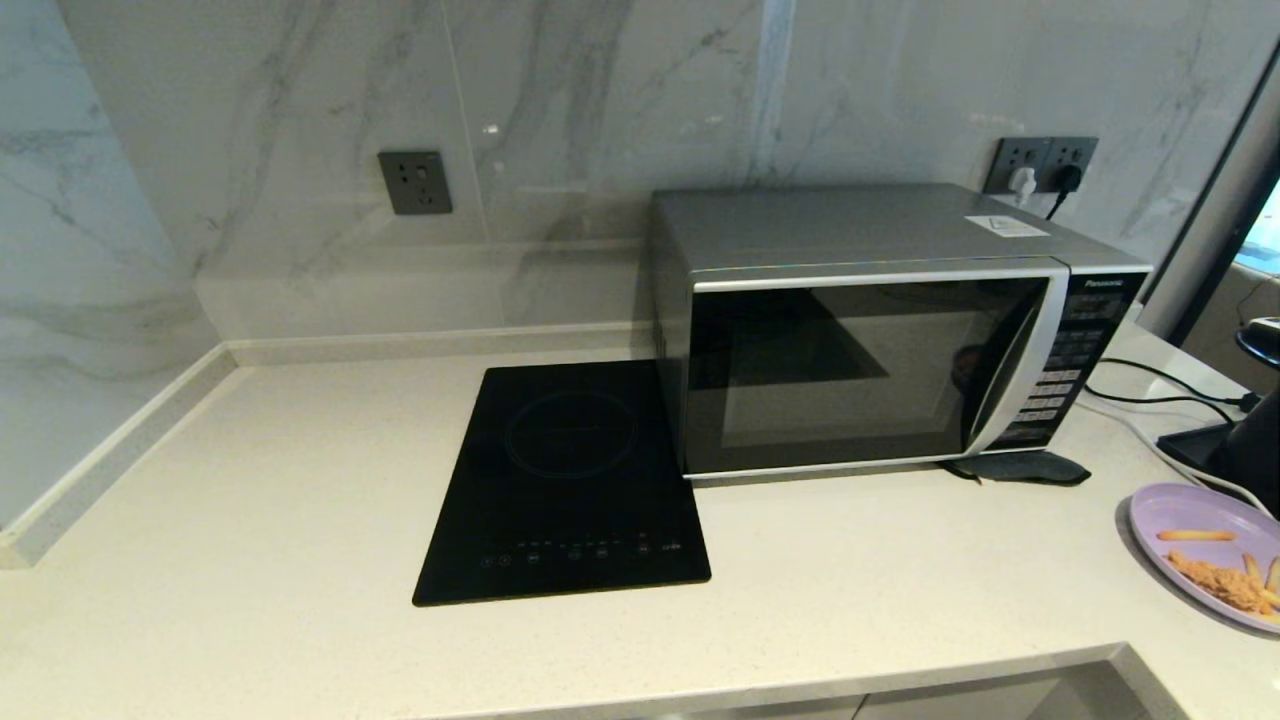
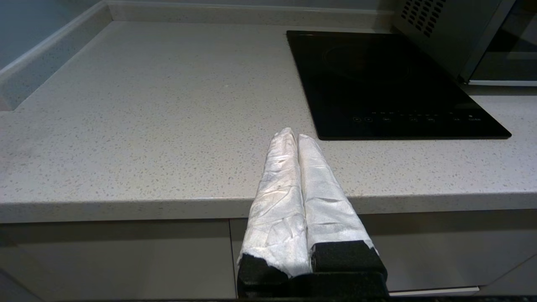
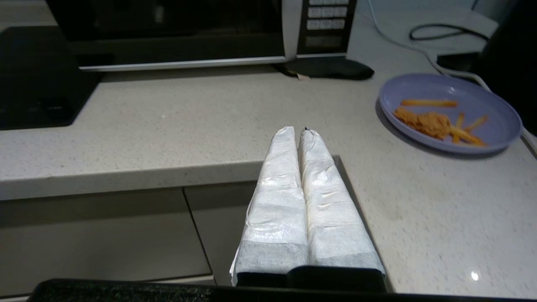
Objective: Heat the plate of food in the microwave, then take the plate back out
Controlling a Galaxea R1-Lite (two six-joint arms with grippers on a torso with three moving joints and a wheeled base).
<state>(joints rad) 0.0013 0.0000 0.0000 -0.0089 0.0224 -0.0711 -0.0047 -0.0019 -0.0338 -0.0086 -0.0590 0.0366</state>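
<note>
Plate of food (image 1: pixel 1205 545) (fries, breaded piece) beside shut microwave (image 1: pixel 860 330).

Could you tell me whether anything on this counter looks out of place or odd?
One thing: a dark flat object lies wedged under the microwave's front right corner. Otherwise the door is shut, and the plate of food sits level near the counter's right edge, nothing spilled.

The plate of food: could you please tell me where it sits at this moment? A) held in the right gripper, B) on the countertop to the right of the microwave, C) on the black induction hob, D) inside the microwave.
B: the plate of food rests on the countertop to the right of the microwave, whose door is closed; the right gripper is shut on nothing.
</note>
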